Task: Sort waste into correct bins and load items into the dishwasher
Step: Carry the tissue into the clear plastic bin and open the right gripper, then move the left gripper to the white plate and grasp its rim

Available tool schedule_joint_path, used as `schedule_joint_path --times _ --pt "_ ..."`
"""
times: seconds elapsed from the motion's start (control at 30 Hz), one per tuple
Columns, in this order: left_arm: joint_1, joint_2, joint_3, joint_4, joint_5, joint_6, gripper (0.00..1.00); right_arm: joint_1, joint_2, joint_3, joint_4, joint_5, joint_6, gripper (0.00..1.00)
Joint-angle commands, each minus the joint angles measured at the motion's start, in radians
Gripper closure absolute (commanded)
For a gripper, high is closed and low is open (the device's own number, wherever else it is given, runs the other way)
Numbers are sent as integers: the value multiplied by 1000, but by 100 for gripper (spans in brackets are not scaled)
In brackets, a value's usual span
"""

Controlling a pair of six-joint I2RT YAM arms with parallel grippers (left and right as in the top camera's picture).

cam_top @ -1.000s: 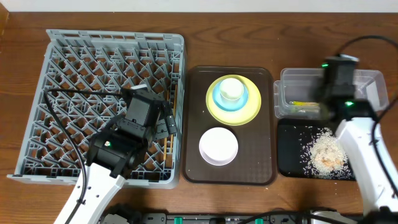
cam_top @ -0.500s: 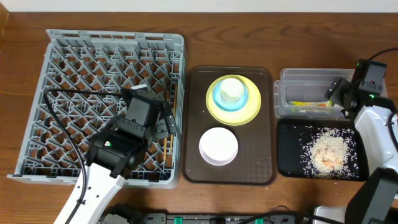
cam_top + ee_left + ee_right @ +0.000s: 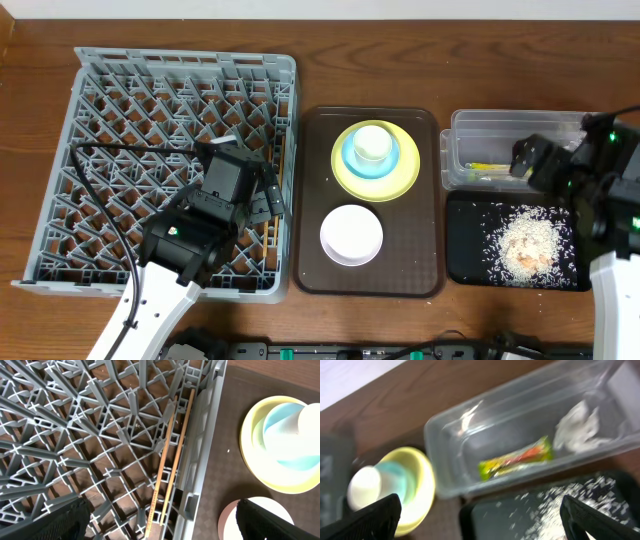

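The left arm (image 3: 180, 250) angles forward, left gripper (image 3: 160, 522) spread wide and empty. The right gripper (image 3: 480, 520) also gapes, holding nothing.

A cup (image 3: 374, 143) is stacked in a blue bowl (image 3: 351, 157) on a plate (image 3: 402, 176); rice (image 3: 527, 243) is spread in the black tray (image 3: 462, 252).

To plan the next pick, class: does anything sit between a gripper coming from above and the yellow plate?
Yes: the light blue bowl sits on the yellow plate, and the small white cup stands in that bowl.
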Motion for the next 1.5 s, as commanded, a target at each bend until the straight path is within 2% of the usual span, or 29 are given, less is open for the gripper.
schedule_joint_path --times 0.0,0.7,0.8,0.83,0.9,1.03,1.07,1.1,1.13,1.17,1.2,1.27,1.37,1.43,1.47 --pt "7 -2 5 0 -9 -5 6 -5 -31 10 -40 -92 -5 1" --pt "7 -2 5 11 -8 -6 6 -5 -30 10 -79 -92 -5 1" --pt "7 -1 5 38 62 -6 6 -5 -30 10 -79 -92 -5 1" --pt "7 1 5 38 116 -6 1 -5 -30 10 -79 -92 -5 1" --pt "7 5 5 37 234 -5 1 -5 -30 10 -79 -92 -5 1" --pt "-5 29 2 25 382 -5 44 -5 -30 10 -79 -92 -5 1" --pt "-13 37 1 22 408 -5 48 -5 -30 10 -79 -92 -5 1" --pt "-22 45 -1 23 434 -5 49 -5 -30 10 -79 -92 -5 1" --pt "-34 55 -1 23 464 -5 48 -5 -30 10 -79 -92 -5 1" --pt "-45 64 -1 23 490 -5 40 -5 -30 10 -79 -92 -5 1" --pt "-55 74 -1 24 513 10 30 -5 -30 10 -79 -92 -5 1" --pt "-82 98 -1 32 559 67 4 -5 -30 10 -79 -92 -5 1" --pt "-128 134 -1 34 563 66 3 -5 -30 10 -79 -92 -5 1" --pt "-174 164 -1 35 553 66 36 -5 -30 10 -79 -92 -5 1" --pt "-200 181 -1 38 543 66 48 -5 -30 10 -79 -92 -5 1"
